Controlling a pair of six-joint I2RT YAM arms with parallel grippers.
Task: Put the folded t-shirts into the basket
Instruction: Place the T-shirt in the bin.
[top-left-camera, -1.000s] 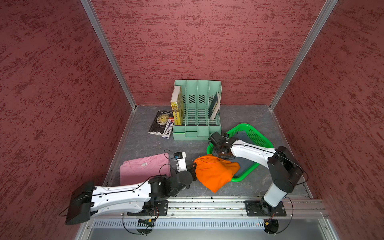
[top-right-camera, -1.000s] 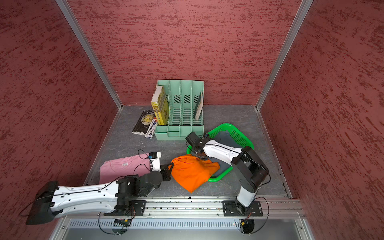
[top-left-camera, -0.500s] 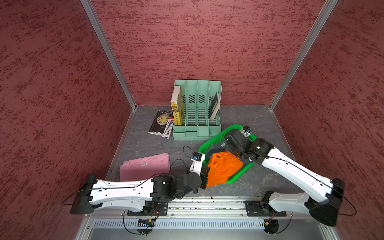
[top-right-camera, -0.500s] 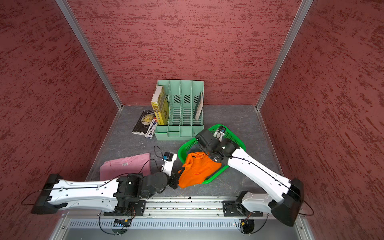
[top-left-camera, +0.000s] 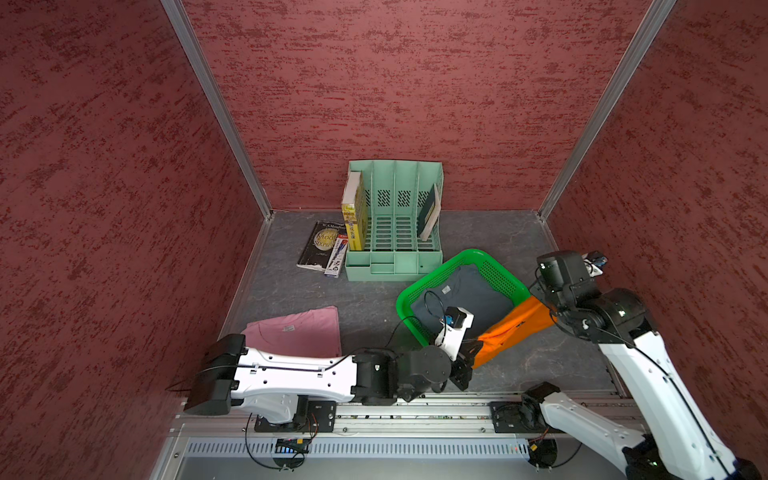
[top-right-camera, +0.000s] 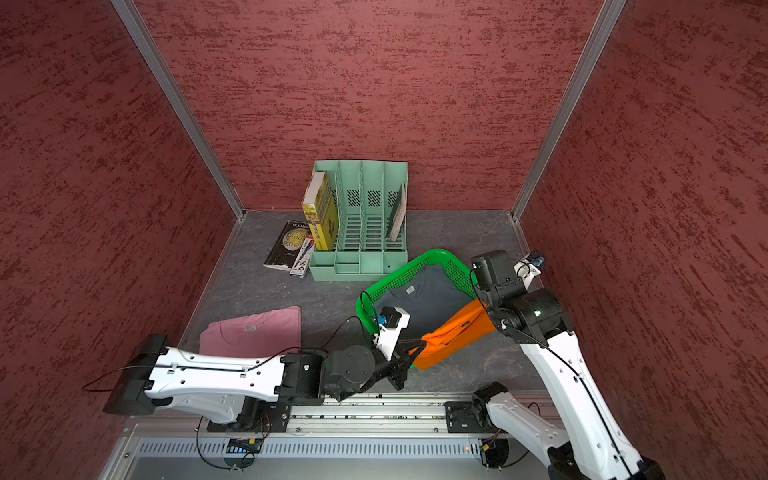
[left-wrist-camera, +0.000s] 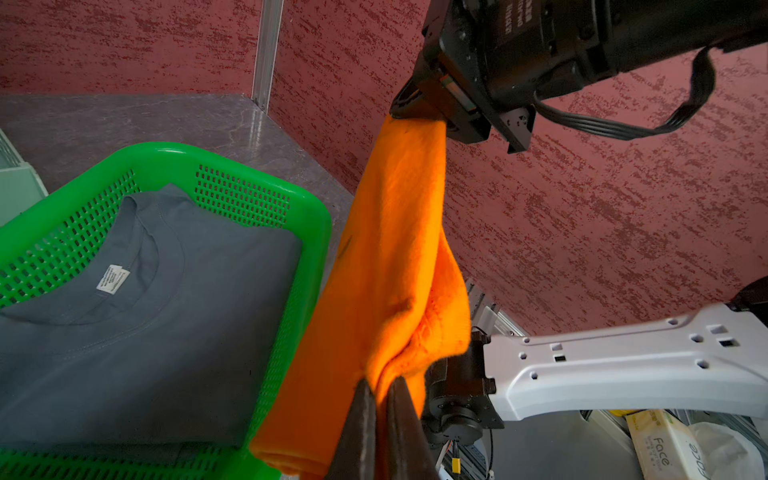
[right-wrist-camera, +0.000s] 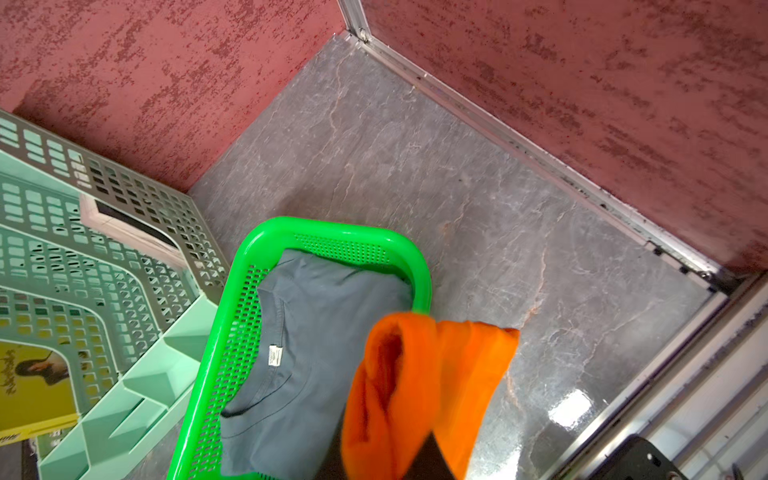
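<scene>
Step in hand: second tee on its way in. Orange tee (top-left-camera: 513, 328) off the desk (top-left-camera: 353, 299), strung between both arms. Left fingers (left-wrist-camera: 357, 436) pinched tight on the lower end, cloth bunched between them. Right fingers (right-wrist-camera: 432, 459) clamped on the upper end, higher up, near the right wall. Slopes down from right arm to left, crossing the near right corner of the basket (top-left-camera: 471, 252). By the left wrist view, most of the cloth hangs just outside the rim, not over the base. Not a flat rectangle: rolled and sagging.

Grey tee (top-left-camera: 469, 299) flat inside the basket, collar showing, filling most of the base. Pink tee (top-left-camera: 299, 332) folded on the desk by the left arm, well apart from the basket. Roughly a third done, judged from how things lie.

Next move, as a judgement:
- Carry both ends toward the organizer (top-left-camera: 395, 232) until the cloth sits over the grey tee.
- Lower together and release both ends at once.
- Risk: one end let go early, tee draped over the rim or slid onto the desk.

Writing:
- Black book (top-left-camera: 318, 245), flat beside the organizer: "W.S. Maugham", then "Moo" and "Sixp", rest covered.
- Yellow book (top-left-camera: 353, 220), upright in the end slot nearest it: characters on the spine, not readable.
- White label (left-wrist-camera: 113, 279) in the grey collar: print too small.
- Tissue pack (left-wrist-camera: 660, 444), beyond the desk edge: "Face".
- Small dark print on the orange cloth in both top views: unreadable.
</scene>
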